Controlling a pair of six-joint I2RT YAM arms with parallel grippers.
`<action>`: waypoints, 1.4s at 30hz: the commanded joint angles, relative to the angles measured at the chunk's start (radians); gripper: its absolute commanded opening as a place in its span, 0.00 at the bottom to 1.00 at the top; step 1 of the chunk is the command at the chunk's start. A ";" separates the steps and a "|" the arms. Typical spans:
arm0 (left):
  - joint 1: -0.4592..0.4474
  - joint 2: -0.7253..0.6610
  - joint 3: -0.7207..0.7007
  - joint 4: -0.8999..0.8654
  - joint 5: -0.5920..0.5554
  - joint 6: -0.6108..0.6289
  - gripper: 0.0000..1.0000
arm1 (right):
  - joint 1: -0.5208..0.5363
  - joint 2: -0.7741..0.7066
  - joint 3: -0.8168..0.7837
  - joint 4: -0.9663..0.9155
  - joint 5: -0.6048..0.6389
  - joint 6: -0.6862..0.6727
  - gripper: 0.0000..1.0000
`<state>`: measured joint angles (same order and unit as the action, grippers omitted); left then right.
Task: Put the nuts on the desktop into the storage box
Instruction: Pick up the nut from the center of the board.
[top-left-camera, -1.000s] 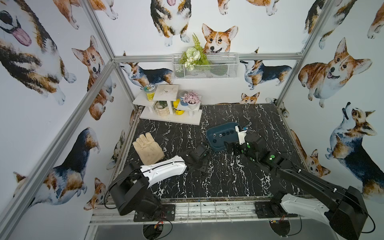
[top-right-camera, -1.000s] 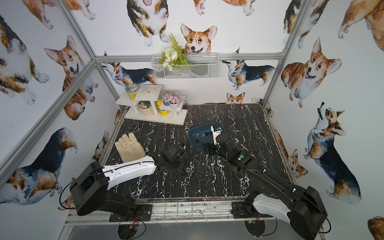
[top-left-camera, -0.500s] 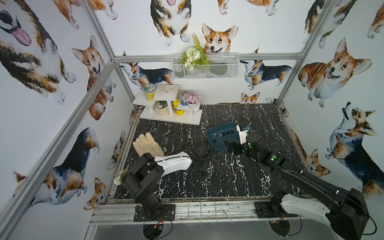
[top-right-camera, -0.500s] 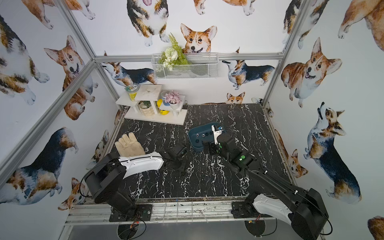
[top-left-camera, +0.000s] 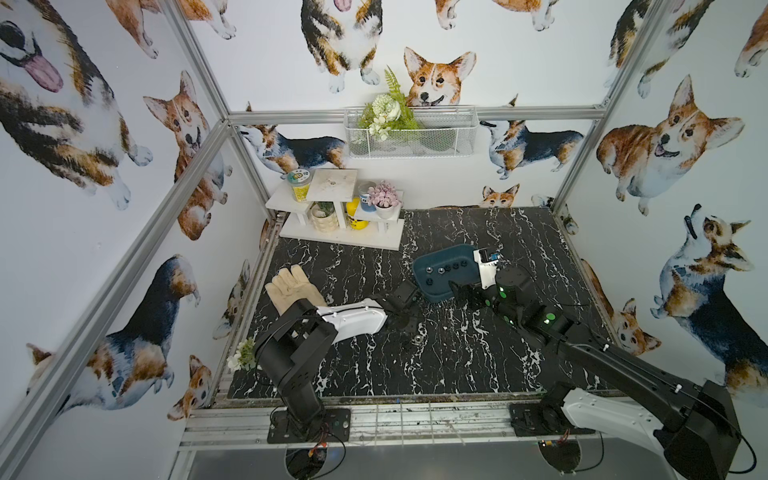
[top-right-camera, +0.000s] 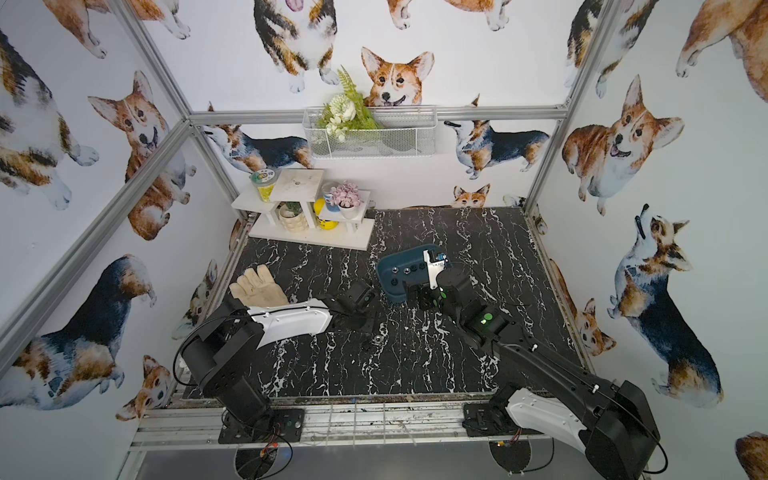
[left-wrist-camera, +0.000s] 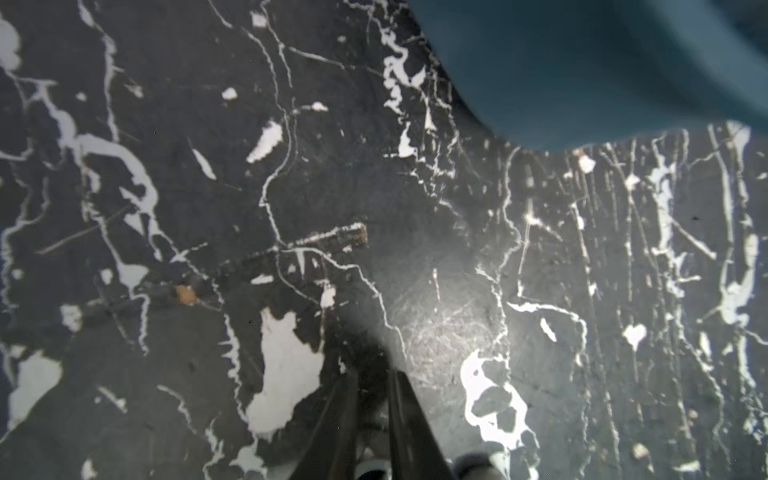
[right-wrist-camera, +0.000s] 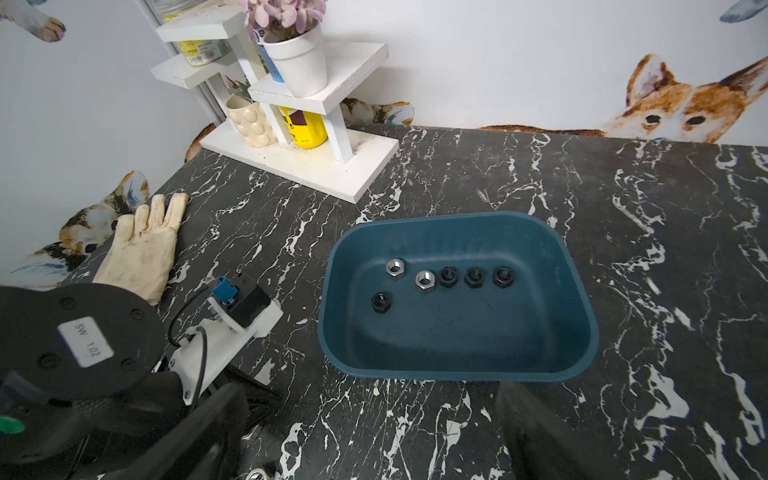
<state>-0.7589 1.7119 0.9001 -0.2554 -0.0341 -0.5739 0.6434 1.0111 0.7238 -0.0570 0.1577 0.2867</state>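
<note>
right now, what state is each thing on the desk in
storage box, upright on the desktop, partly filled
nuts in box, six, two silver and four black, lying flat
silver nut, loose on the desktop, outside the box
left gripper, fingers nearly closed down at the desktop, grip unclear
right gripper, fingers wide open, empty
glove, lying flat

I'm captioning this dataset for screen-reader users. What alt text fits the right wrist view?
A teal storage box on the black marble desktop holds six nuts, two silver and four black, seen past the open right gripper. A cream glove, a white stepped shelf with pots, and the left arm's wrist are also in view.
</note>
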 joint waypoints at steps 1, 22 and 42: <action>0.001 -0.009 -0.011 -0.138 0.044 -0.002 0.28 | 0.002 -0.020 -0.010 0.078 -0.016 0.001 1.00; -0.008 0.003 -0.031 -0.155 0.043 -0.018 0.34 | 0.002 0.002 0.007 0.068 -0.042 0.001 1.00; -0.026 -0.015 0.000 -0.266 0.003 -0.034 0.38 | 0.002 0.015 0.002 0.086 -0.056 -0.020 1.00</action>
<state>-0.7807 1.6825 0.9077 -0.4072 -0.0582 -0.6075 0.6434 1.0245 0.7189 -0.0074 0.1051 0.2798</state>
